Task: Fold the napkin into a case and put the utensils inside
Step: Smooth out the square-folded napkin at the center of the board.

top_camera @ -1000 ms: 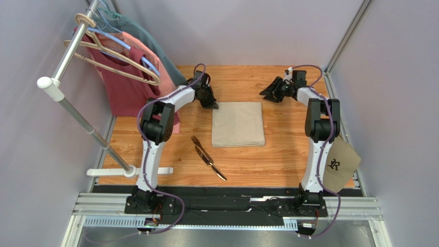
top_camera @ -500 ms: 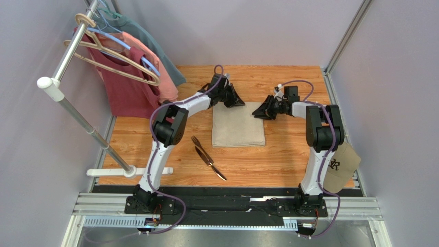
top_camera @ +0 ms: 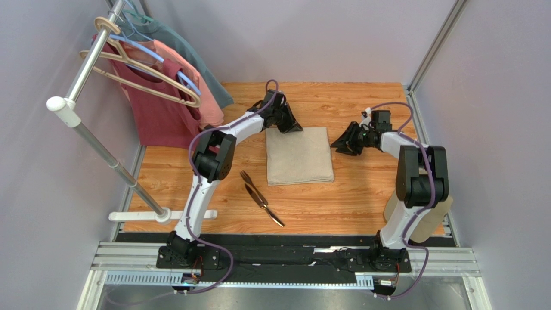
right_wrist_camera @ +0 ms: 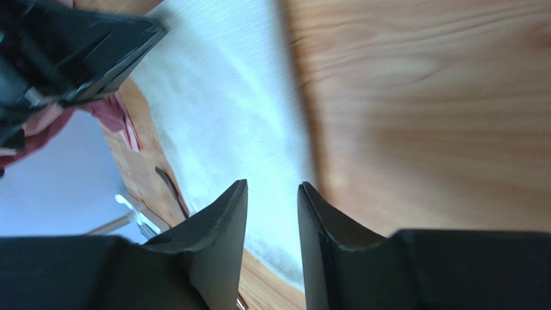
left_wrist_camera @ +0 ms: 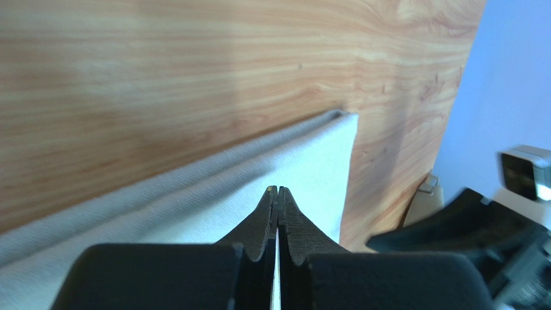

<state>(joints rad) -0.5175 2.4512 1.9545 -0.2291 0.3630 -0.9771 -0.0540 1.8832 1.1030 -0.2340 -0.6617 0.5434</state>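
On the surface (top_camera: 362, 194), the napkin (top_camera: 299, 155) looks limp and light, best pinched at a far corner; left jaws together there, right jaws apart nearby.

This is a robotics lab test cell. Plain lilac-grey panel walls (top_camera: 310, 39) box in a wood-grain tabletop (top_camera: 362, 200). The left arm (top_camera: 187, 206) and right arm (top_camera: 398, 219) are bolted to an aluminium rail (top_camera: 291, 270). A garment rack (top_camera: 90, 61) with shirts (top_camera: 158, 116) on hangers stands outboard of the left arm.
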